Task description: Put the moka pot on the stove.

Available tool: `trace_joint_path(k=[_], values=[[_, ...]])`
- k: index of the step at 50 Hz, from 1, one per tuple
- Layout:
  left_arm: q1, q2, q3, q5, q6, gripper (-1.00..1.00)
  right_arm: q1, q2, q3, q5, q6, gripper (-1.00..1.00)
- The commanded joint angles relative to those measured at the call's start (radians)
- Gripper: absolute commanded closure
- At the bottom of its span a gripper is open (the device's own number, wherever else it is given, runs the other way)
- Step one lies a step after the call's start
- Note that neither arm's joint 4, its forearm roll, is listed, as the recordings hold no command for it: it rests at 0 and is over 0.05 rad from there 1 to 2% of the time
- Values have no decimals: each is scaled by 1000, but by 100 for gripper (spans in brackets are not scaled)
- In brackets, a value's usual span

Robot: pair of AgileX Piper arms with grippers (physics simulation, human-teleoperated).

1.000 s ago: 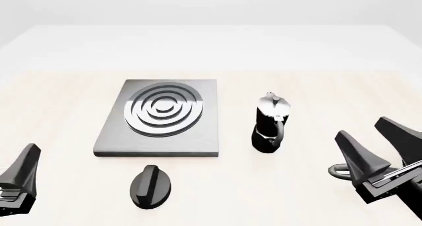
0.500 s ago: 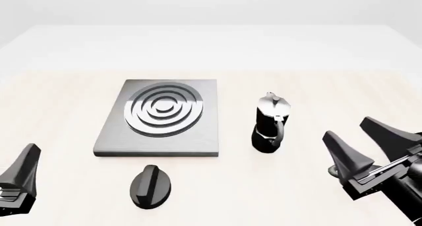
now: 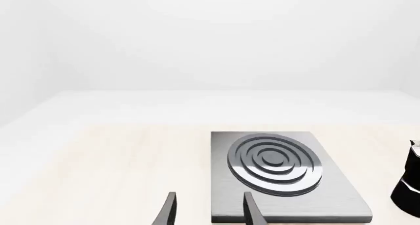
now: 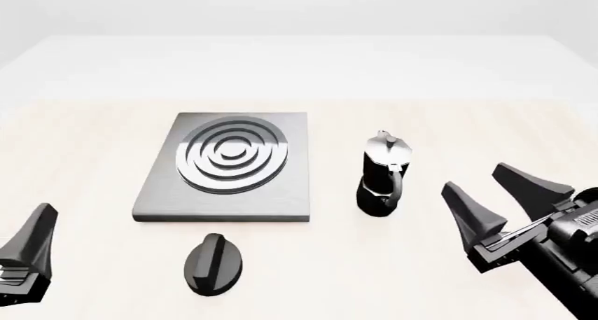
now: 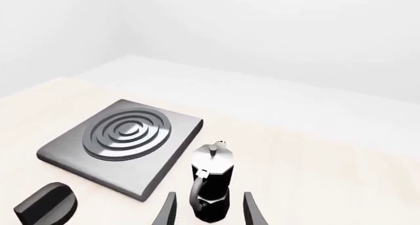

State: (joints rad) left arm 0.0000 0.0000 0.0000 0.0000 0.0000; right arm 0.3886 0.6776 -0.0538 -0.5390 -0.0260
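The front camera is looking down and forward from above the arms' side, taking in the whole table point(image 4: 84, 138). The left wrist camera is sitting high and looking steeply down, toward twelve o'clock, across the stove point(image 3: 328, 198). The right wrist camera is facing eleven o'clock, close behind the moka pot point(image 5: 211, 185). All three are sharing stove and pot.

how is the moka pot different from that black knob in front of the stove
The moka pot stands upright and tall; the black knob lies low and flat on the table. The pot has a shiny silver lid and a curved handle; the knob is all black with a raised ridge. The pot stands right of the stove; the knob lies just in front of it. Both are black and rest on the table, off the stove.
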Motion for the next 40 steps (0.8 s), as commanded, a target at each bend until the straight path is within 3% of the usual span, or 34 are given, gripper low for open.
trace_joint_path(k=[1,40], values=[[0,0,0,0,0,-100,2,68,-2,-59,0,-100],[0,0,0,0,0,-100,12,324,13,-297,22,-100]])
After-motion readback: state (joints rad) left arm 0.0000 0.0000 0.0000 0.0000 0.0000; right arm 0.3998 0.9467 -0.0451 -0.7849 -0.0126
